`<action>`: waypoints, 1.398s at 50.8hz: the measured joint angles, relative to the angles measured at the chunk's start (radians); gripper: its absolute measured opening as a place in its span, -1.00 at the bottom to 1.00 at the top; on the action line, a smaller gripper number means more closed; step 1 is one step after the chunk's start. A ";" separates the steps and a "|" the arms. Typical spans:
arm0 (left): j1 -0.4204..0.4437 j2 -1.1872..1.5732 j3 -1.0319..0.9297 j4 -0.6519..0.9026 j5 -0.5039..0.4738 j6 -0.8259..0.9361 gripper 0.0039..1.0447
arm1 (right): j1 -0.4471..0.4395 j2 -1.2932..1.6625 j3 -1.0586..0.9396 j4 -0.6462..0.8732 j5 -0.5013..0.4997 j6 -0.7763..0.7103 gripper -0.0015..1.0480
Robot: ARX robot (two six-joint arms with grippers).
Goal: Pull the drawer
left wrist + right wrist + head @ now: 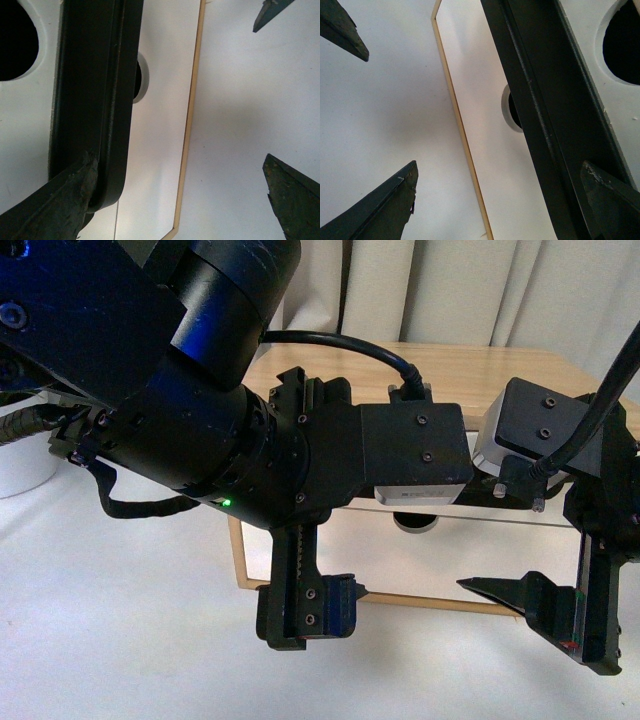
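The drawer's white front (615, 115) carries a long black bar handle (545, 100), with a half-round notch (625, 45) above it. In the left wrist view the same handle (95, 100) runs past the notch (15, 40). My left gripper (180, 160) is open; one finger (50, 205) lies against the handle's end, the other (295, 200) hangs over the table. My right gripper (500, 167) is open too, with one finger (610, 200) at the handle and the other (380, 210) well clear. In the front view both arms hide the handle.
Below it sits a plain white drawer front (450, 560) with its own notch (415, 523), framed in light wood (238, 560). The cabinet's wooden top (480, 365) stands before a curtain (450, 290). A white tub (25, 465) is at the left on the white table (120, 620).
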 joint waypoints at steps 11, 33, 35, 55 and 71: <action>-0.006 -0.002 0.001 -0.035 -0.011 0.033 0.88 | 0.001 0.006 0.010 -0.016 0.003 -0.011 0.82; -0.011 -0.029 0.004 -0.117 0.012 0.055 0.89 | 0.005 -0.019 0.032 -0.187 -0.010 -0.105 0.83; -0.012 -0.034 0.000 -0.122 0.014 0.055 0.89 | 0.005 -0.026 0.031 -0.205 -0.016 -0.111 0.83; -0.014 -0.126 -0.098 -0.157 0.066 0.120 0.89 | 0.020 -0.140 -0.039 -0.314 -0.028 -0.187 0.83; -0.003 -0.249 -0.225 -0.195 0.105 0.220 0.89 | 0.040 -0.253 -0.123 -0.392 -0.050 -0.250 0.82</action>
